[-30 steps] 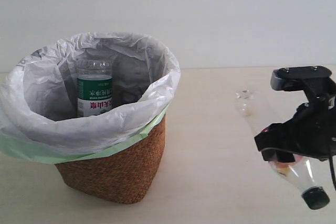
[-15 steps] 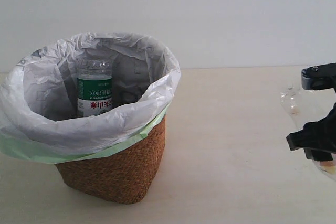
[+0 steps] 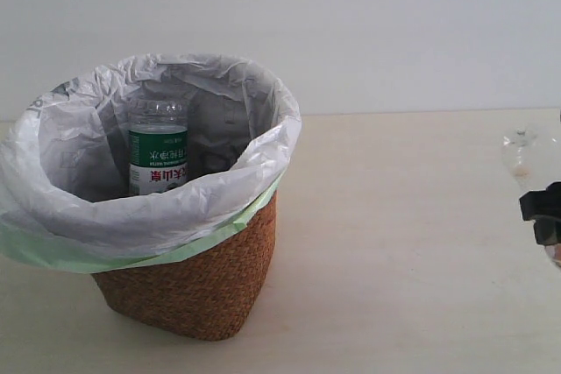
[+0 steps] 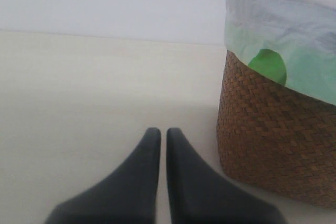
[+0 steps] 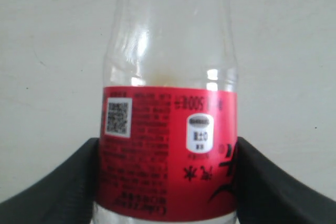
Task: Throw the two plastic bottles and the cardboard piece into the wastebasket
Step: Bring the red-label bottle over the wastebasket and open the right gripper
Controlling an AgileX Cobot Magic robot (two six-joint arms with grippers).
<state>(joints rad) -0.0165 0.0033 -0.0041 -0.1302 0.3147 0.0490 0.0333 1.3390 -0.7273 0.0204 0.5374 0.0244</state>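
I'm carrying the red-label bottle in the right gripper. Its two black fingers are clamping the label from either side, and the grasp is looking square. In the exterior view only the bottle's clear end is showing, at the far right edge of the table and well apart from the basket.

The green-label bottle is standing upright inside the basket, against the white bag, so I'm judging that one done. I'm not seeing the cardboard piece in any view. It may be lying low in the bag, hidden by the folds, but I cannot tell.

The left gripper is idling with its fingers closed together and nothing between them, well above the table near the basket's woven wall.

So I'm reading this as the second bottle's step, grasped but not yet delivered. The next move is calling for a lift that clears the rim, a run leftward across the table, and a release over the open middle, away from the bag's turned-down collar and the standing bottle.
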